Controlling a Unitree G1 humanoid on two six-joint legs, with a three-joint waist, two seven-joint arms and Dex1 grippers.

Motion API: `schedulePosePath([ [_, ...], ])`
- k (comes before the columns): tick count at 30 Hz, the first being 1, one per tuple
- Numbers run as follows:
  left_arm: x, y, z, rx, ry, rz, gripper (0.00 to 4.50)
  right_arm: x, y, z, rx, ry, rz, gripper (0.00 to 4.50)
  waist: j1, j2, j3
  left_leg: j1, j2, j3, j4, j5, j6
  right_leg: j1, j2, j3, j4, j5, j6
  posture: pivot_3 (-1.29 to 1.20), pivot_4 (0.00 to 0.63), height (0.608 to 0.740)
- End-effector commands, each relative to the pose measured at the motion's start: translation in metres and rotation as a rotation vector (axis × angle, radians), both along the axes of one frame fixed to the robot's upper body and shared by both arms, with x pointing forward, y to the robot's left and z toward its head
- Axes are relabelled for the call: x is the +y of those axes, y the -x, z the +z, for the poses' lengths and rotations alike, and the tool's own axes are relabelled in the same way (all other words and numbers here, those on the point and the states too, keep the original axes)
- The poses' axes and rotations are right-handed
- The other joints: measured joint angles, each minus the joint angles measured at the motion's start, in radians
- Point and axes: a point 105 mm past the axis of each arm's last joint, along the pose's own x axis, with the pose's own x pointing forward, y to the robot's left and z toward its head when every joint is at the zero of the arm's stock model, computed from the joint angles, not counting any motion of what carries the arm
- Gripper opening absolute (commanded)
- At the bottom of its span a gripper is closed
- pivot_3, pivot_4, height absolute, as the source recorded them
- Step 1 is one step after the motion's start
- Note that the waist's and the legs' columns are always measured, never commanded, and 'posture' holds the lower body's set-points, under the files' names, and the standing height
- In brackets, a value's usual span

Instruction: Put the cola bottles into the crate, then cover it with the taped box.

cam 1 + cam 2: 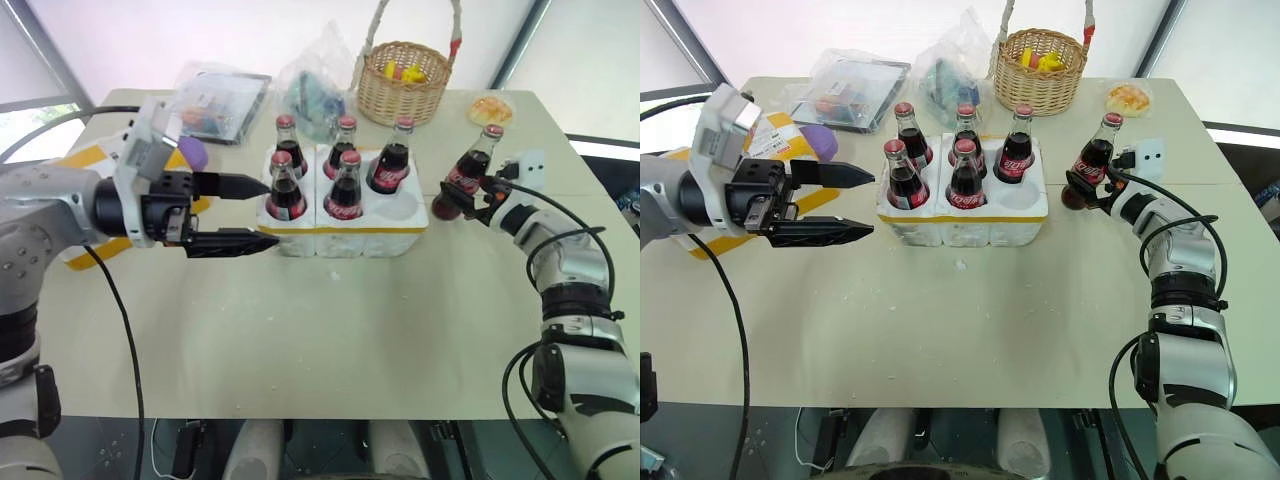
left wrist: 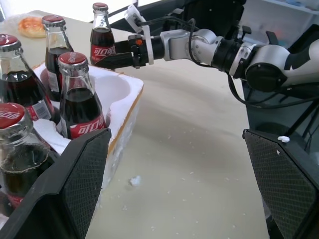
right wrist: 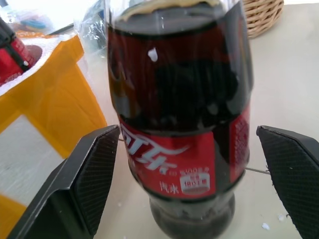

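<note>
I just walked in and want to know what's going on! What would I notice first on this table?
First, the white crate in the middle of the table, with five cola bottles standing in it and one well free. Next, the sixth bottle standing on the table to its right, with the right gripper reaching around its base, fingers open. On the crate's other side, the left gripper hovers with its fingers wide apart.

My bottles [image 1: 345, 180] are dark brown cola with red caps and red labels in white script. The crate [image 1: 345, 238] is white with a yellow band along its upper edge. The box [image 1: 775, 140] is white with broad yellow stripes. The basket [image 1: 402, 85] is tan wicker with yellow things inside. My surface [image 1: 330, 340] is pale beige, flecked white. My tool fingers [image 1: 222, 243] are black.
</note>
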Motion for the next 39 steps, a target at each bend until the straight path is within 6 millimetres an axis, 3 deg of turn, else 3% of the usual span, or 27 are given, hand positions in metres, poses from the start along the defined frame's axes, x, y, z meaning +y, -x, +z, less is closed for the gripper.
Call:
schedulePosePath([
  [1,0.001,0.005,0.011,-0.06,0.004,-0.004,4.5,0.002,-0.004,0.019,-0.078,-0.021,0.004,3.91,0.0,0.0,0.0,0.0,0.0,0.0,0.0,0.0,0.0,0.0,0.0,0.0,0.0,0.0,0.0,0.0,0.15,0.737],
  [4,0.001,0.005,0.011,-0.06,0.002,-0.003,4.5,0.006,-0.003,0.021,-0.088,-0.031,0.029,2.75,0.0,0.0,0.0,0.0,0.0,0.0,0.0,0.0,0.0,0.0,0.0,0.0,0.0,0.0,0.0,0.0,0.15,0.737],
  [11,-0.001,0.005,0.01,-0.053,0.005,-0.007,4.5,0.0,0.006,0.042,-0.155,-0.021,0.057,2.78,-0.003,0.003,0.002,0.0,0.0,0.0,0.0,0.0,0.0,0.0,0.0,0.0,0.0,0.0,0.0,0.0,0.15,0.737],
  [16,-0.001,0.006,0.006,-0.046,0.006,-0.008,4.5,-0.004,0.021,0.089,-0.258,0.015,0.11,2.78,-0.001,0.01,0.006,-0.001,0.0,0.0,0.0,0.0,0.0,-0.001,0.0,0.0,0.0,0.0,0.0,0.0,0.15,0.737],
  [21,-0.001,0.006,0.004,-0.045,0.015,-0.006,4.5,0.015,0.051,0.135,-0.347,0.019,0.283,2.78,-0.001,0.01,0.006,-0.006,0.0,0.0,0.0,0.0,0.0,-0.007,0.0,0.001,0.002,0.0,0.0,0.0,0.15,0.737],
  [25,-0.002,0.006,0.003,-0.044,0.02,-0.005,4.5,0.041,0.075,0.151,-0.364,0.015,0.436,2.78,-0.003,0.01,0.006,-0.006,0.0,0.001,0.0,0.0,0.0,-0.008,0.0,0.001,0.002,0.0,0.0,0.0,0.15,0.737],
  [31,-0.003,0.005,0.003,-0.045,0.026,-0.004,4.5,0.086,0.1,0.138,-0.313,0.049,0.653,2.78,0.004,0.01,0.006,-0.006,0.0,0.001,0.001,0.0,0.0,-0.007,0.0,0.001,0.002,0.0,0.0,0.0,0.15,0.737],
  [39,-0.003,0.004,0.006,-0.056,0.024,0.003,4.5,0.102,0.087,0.1,-0.223,0.125,0.648,2.78,0.006,0.01,0.006,-0.006,0.0,0.001,0.001,0.0,0.0,-0.007,0.0,0.001,0.002,0.0,0.0,0.0,0.15,0.737],
])
